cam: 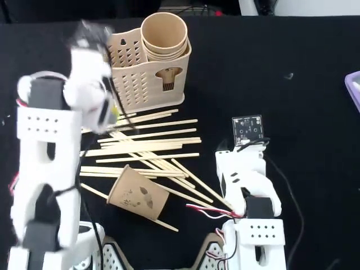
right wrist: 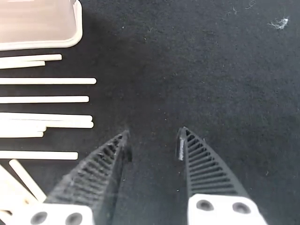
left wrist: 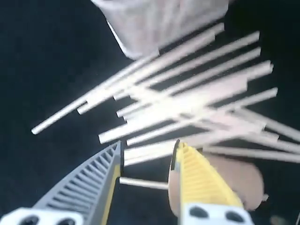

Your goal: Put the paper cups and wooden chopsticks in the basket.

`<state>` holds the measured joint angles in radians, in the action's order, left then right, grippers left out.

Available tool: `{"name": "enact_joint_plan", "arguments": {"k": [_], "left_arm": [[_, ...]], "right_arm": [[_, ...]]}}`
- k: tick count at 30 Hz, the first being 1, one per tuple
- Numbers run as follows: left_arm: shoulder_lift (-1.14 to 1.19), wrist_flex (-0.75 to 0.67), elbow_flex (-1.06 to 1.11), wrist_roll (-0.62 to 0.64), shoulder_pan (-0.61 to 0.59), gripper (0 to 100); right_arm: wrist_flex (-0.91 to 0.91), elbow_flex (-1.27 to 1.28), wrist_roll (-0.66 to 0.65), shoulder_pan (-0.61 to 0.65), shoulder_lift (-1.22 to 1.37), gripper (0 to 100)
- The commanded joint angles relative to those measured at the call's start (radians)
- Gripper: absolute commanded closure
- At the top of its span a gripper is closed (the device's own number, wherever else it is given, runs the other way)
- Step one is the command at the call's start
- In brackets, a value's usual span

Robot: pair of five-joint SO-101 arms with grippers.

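A stack of paper cups (cam: 164, 35) stands upright in one end compartment of the basket (cam: 135, 79). Another cup (cam: 138, 194) lies on its side well in front of the basket. Between that cup and the basket the wooden chopsticks (cam: 146, 147) lie loose on the black table (cam: 298, 101), most of them roughly parallel to the basket's front wall, and a few slant down to touch the lying cup.

The left gripper (left wrist: 146, 159) hangs over the chopsticks just in front of the basket, its grey and yellow fingers (left wrist: 197, 183) spread. One chopstick shows across the gap between them, but the view is blurred, so whether either finger touches it is unclear.

The right gripper (right wrist: 152, 140) is spread too, with nothing between its fingers. It sits over bare table, just beside the chopstick tips and off to the side of the basket's corner.
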<state>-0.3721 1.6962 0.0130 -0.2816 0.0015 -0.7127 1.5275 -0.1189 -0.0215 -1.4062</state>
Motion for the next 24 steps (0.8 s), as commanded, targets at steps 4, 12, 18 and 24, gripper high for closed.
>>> {"name": "enact_joint_plan", "arguments": {"k": [4, 12, 18, 24], "left_arm": [[-0.152, -0.209, 0.479, -0.126, 0.018, 80], [-0.166, -0.235, 0.604, -0.146, 0.077, 72], [-0.166, -0.236, 0.542, -0.144, 0.067, 72], [-0.166, -0.123, 0.364, -0.146, 0.041, 72]], "right_arm": [[0.017, -0.008, 0.0, -0.012, -0.013, 83.2], [0.017, -0.007, 0.0, -0.012, -0.013, 83.2], [0.017, -0.007, 0.0, -0.012, -0.013, 83.2], [0.017, -0.007, 0.0, -0.012, -0.013, 83.2]]}}
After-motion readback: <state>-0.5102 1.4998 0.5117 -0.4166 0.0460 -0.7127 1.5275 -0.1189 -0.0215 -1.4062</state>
